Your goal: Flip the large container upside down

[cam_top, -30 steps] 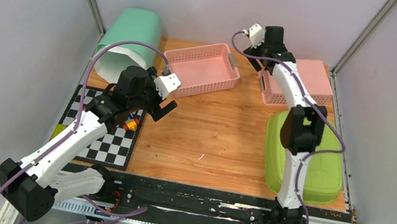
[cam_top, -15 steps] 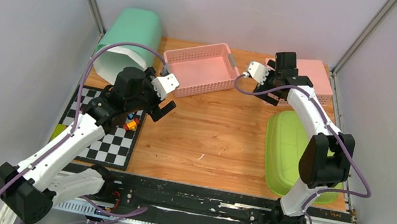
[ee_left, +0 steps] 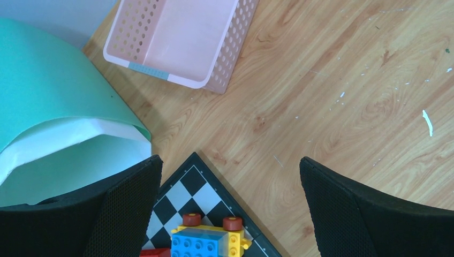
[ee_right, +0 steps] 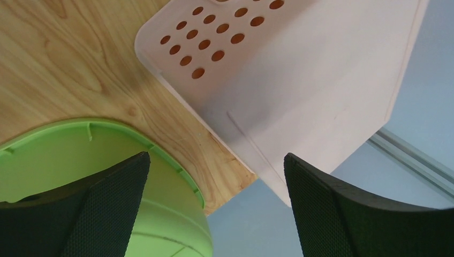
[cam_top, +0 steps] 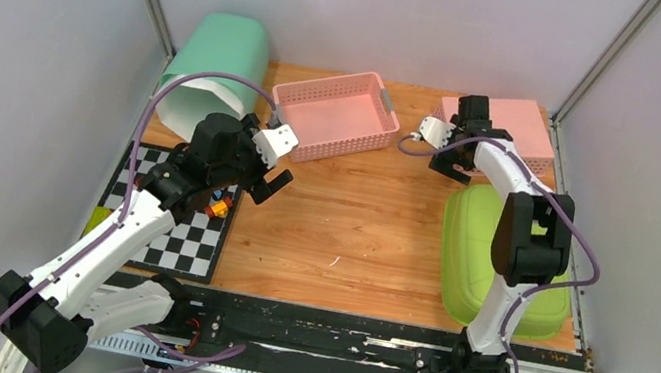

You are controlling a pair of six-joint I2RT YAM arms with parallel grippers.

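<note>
The large container [cam_top: 469, 240] is a lime-green tub lying bottom up at the right of the table, its rim on the wood. In the right wrist view the large container [ee_right: 64, 155] fills the lower left. My right gripper [cam_top: 452, 164] hovers open over the gap between the tub's far end and an overturned pink basket [cam_top: 525, 123]. Nothing sits between its fingers in the wrist view of the right gripper [ee_right: 217, 214]. My left gripper [cam_top: 271, 182] hangs open and empty above the checkerboard's corner, and the left gripper [ee_left: 230, 203] shows nothing between its fingers.
A second pink basket [cam_top: 338, 117] stands upright at the back centre. A teal bin lies on its side in the back left corner. On the checkerboard mat [cam_top: 187, 233] lie toy bricks [cam_top: 220, 204]. Grey walls close in both sides.
My right arm has swung from the far left of the overturned pink basket down to its near side, beside the green tub. The left arm has barely moved.
</note>
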